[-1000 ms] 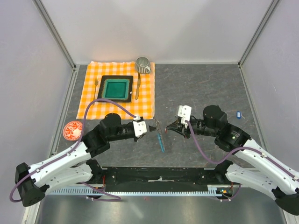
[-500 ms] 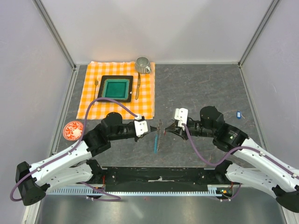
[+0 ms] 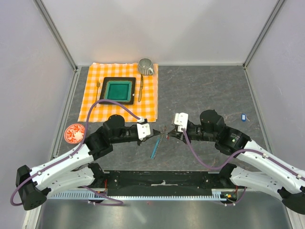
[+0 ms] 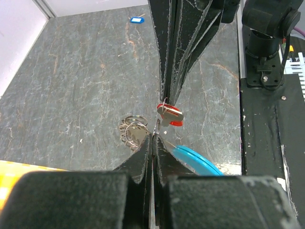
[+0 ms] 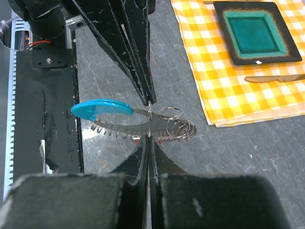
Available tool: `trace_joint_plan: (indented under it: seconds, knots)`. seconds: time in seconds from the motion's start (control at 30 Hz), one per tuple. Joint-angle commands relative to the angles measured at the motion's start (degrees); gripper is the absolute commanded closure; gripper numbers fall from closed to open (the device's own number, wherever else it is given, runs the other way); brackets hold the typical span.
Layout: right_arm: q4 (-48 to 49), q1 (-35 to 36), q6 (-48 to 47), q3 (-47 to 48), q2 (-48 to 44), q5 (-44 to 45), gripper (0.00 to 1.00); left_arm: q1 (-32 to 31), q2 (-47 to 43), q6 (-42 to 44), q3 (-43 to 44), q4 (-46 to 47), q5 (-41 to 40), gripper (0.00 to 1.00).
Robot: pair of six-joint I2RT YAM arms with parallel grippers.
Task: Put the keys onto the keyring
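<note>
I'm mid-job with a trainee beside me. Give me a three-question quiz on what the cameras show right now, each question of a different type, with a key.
1. Multiple choice: what does the right pincer hold? A) nothing B) the red key C) the fork
2. True or false: the blue key lies on the table, apart from both pincers.
3. Fill in: the left pincer is shut on the ______.

Key: 1 B. 2 True. 3 keyring.
</note>
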Motion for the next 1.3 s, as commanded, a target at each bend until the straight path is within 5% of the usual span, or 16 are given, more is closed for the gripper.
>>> trace_joint_plan:
  seconds: [0.0,1.27]
  knots:
    - [0.98,0.85,-0.98,1.63,0.16,1.34,1.0,-0.16,-1.09,-2.36,2.66,3.24,2.45,0.98]
    - [2.3,3.05,3.94,-8.03,-0.54,8.37,1.0,-0.86,3.39,-5.18,-6.66,8.33,0.17,0.98]
